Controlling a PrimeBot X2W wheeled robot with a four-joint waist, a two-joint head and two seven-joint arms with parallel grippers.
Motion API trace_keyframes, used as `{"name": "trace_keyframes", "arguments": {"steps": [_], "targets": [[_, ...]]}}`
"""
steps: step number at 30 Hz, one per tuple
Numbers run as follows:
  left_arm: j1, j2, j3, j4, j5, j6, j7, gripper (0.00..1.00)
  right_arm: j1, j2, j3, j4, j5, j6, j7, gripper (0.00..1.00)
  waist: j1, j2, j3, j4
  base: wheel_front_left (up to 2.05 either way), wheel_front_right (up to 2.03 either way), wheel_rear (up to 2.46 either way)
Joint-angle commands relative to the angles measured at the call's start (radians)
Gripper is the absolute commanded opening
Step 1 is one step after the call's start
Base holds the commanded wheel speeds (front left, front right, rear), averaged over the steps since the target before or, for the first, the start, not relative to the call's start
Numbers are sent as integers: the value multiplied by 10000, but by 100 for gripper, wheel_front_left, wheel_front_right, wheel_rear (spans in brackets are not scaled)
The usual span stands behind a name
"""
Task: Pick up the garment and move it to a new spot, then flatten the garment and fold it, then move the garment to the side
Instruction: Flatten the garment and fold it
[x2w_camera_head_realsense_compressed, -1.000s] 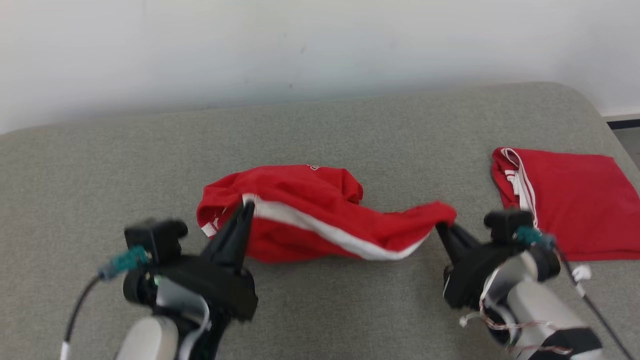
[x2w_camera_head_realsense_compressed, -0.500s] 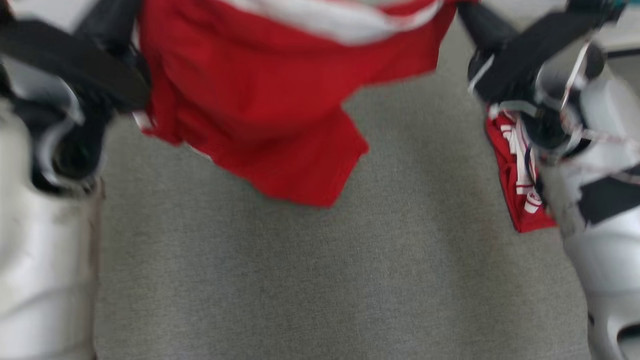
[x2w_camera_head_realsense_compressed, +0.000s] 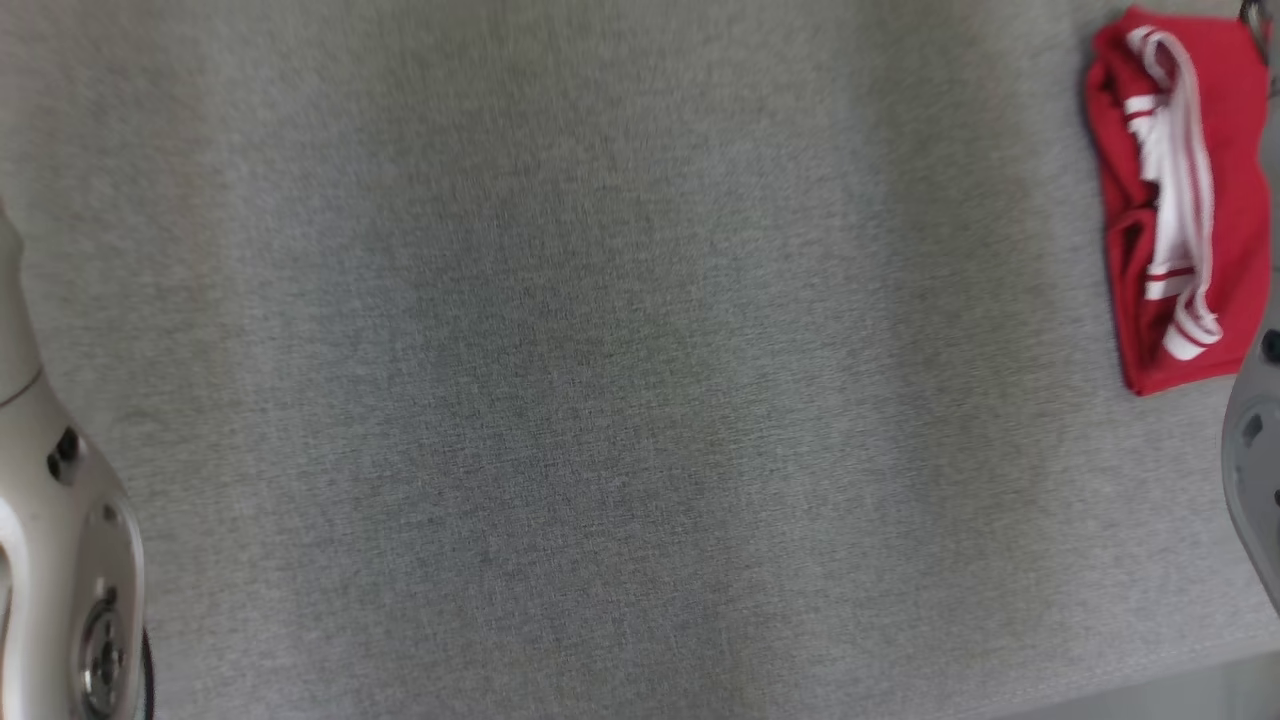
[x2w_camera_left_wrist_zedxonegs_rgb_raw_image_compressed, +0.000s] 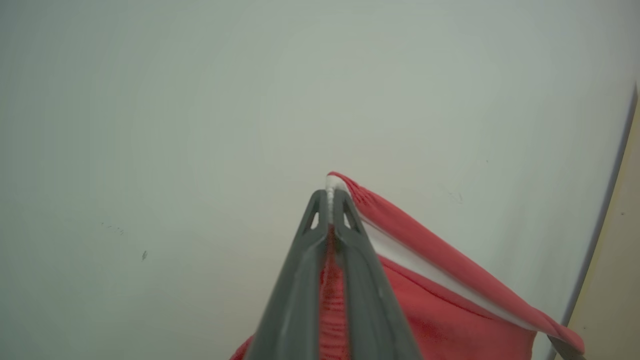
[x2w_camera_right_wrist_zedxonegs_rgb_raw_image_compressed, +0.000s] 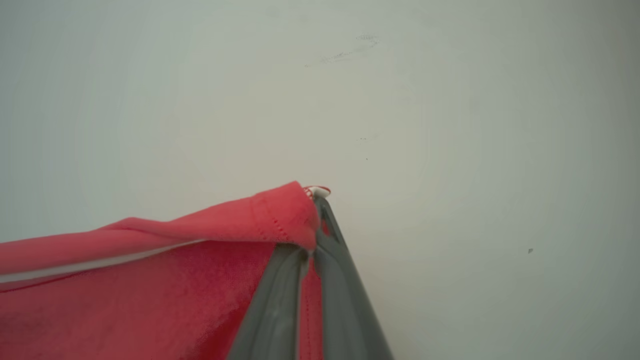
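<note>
Two grips hold the garment (x2w_camera_left_wrist_zedxonegs_rgb_raw_image_compressed: 425, 320), one per arm, so the pick-up part looks done. Setting it down at a new spot, flattening, folding and moving it aside are all left, as I judge it. Left gripper (x2w_camera_left_wrist_zedxonegs_rgb_raw_image_compressed: 330, 197) is clenched on a white-trimmed edge, with red cloth pinched between the fingers and running off to the lower right of the left wrist view. Right gripper (x2w_camera_right_wrist_zedxonegs_rgb_raw_image_compressed: 316, 205) is clamped on a stitched red hem, cloth draping off to the left of the right wrist view. Both wrist cameras face a pale wall (x2w_camera_left_wrist_zedxonegs_rgb_raw_image_compressed: 150, 125) behind the cloth, so the garment hangs stretched between the two grippers, off the grey padded surface (x2w_camera_head_realsense_compressed: 560, 380). It's well raised, and the head view doesn't show it. On that surface a second red piece with white trim (x2w_camera_head_realsense_compressed: 1180, 200) lies folded at the far right edge. Pale left forearm (x2w_camera_head_realsense_compressed: 60, 540) sits at the head view's lower left.
</note>
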Motion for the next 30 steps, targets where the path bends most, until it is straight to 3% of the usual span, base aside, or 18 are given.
{"name": "trace_keyframes", "arguments": {"steps": [1,9,15,18,20,21,25,30], "targets": [[-213,0,192,234,-180,-76,-437,0,-210,-57,-103,303,-205,-46,-404,0,-5,-3,1231,68,0,0,0],[1236,-105,-382,1393,-462,-361,-1439,0,628,-181,1248,1599,-846,-40,-612,0,-5,-3,1361,258,0,0,0],[3245,-57,-1058,1346,-1323,-377,-1839,0,2364,-638,3005,1148,207,-39,-290,0,-5,-3,544,350,0,0,0],[4584,65,-1488,1161,-2179,-373,-1595,0,3440,-1125,3902,558,933,-39,308,0,-5,-3,-272,316,0,0,0],[5976,407,-1911,849,-2863,-373,-1302,0,4792,-1906,4674,-166,1608,-39,1312,0,-5,-3,-1141,314,0,0,0],[5976,407,-1911,849,-2863,-373,-1302,0,4792,-1906,4674,-166,1608,-39,1312,0,-5,-3,-1141,314,0,0,0],[7864,551,-2292,698,-3357,-373,-1068,0,6651,-2879,5213,-1263,2453,-39,3083,0,-5,-3,-2224,260,0,0,0],[9880,569,-2843,613,-3628,-366,-667,0,9087,-3803,5071,-2636,3148,-40,4739,0,-5,-3,-3504,257,0,0,0]]}}
